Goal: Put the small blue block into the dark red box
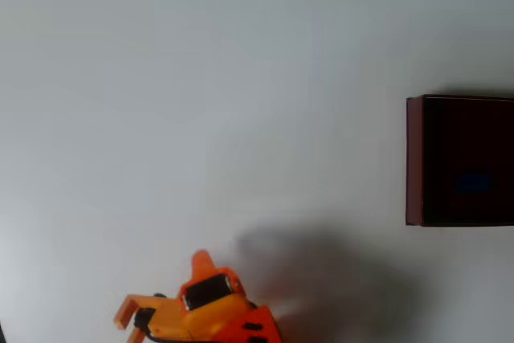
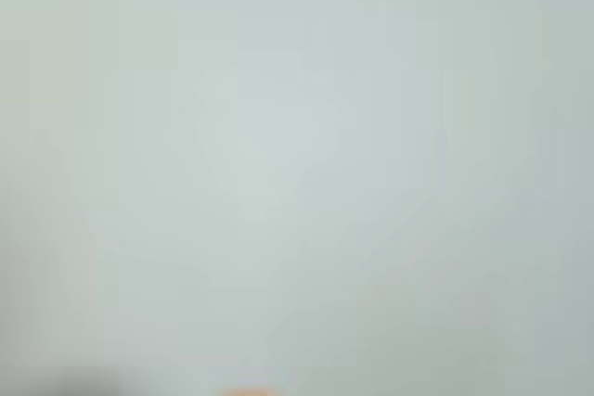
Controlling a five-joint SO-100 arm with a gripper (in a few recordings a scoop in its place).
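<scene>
A bare test bench, by the look of it, more lab than home. A plain white table fills the overhead view, with an orange arm at the lower edge and a dark red box at the right edge.

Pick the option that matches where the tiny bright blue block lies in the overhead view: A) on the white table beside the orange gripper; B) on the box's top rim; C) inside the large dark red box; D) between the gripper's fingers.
C: a faint blue patch, the small blue block, shows on the dark floor inside the dark red box, far from the orange gripper.
</scene>
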